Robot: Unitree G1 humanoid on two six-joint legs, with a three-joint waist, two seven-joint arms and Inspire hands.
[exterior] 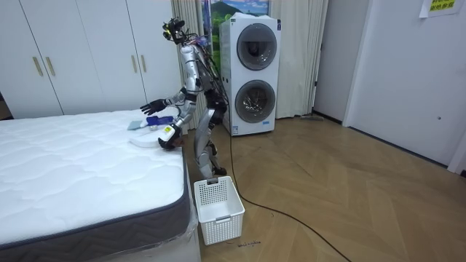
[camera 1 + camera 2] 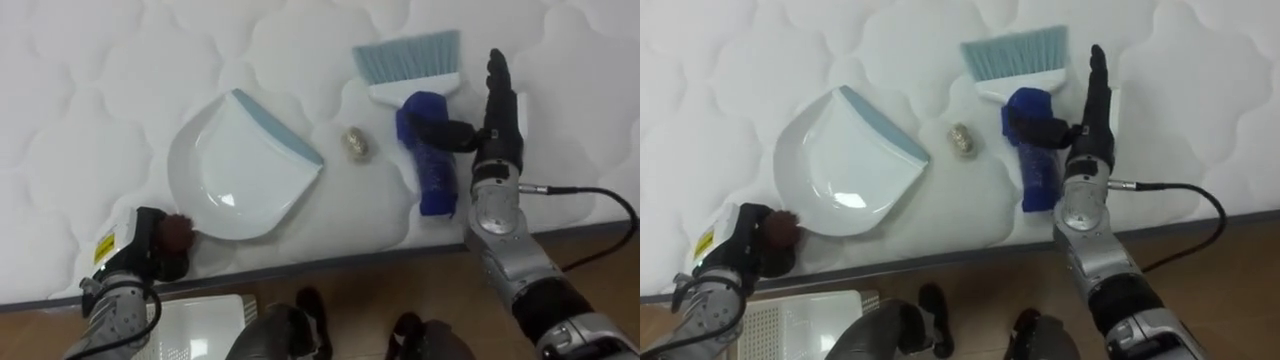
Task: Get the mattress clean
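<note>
A white quilted bed (image 2: 80, 80) is seen from above, with the robot stood at its near edge. A white dustpan (image 2: 240, 165) with a grey-blue lip lies on the mattress, left of centre, its lip turned to the right. The left hand (image 2: 140, 255) is clenched at the dustpan's near left corner, closed round a dark reddish-brown piece that appears to be the handle.

A small crumpled scrap (image 2: 358, 143) lies just beside the dustpan's lip, to its right, and apart from it. Further right a brush (image 2: 418, 105) is laid flat, its pale blue bristles pointing to the far side and its blue handle towards the near edge. The right hand (image 2: 497, 120) is held along the right side of the handle, fingers straight and pointing away; only the thumb is laid across the handle, so nothing is grasped.

In the room view a white basket (image 1: 218, 207) is seen on the floor at the bed's corner, and stacked washing machines (image 1: 251, 76) are seen behind the robot.
</note>
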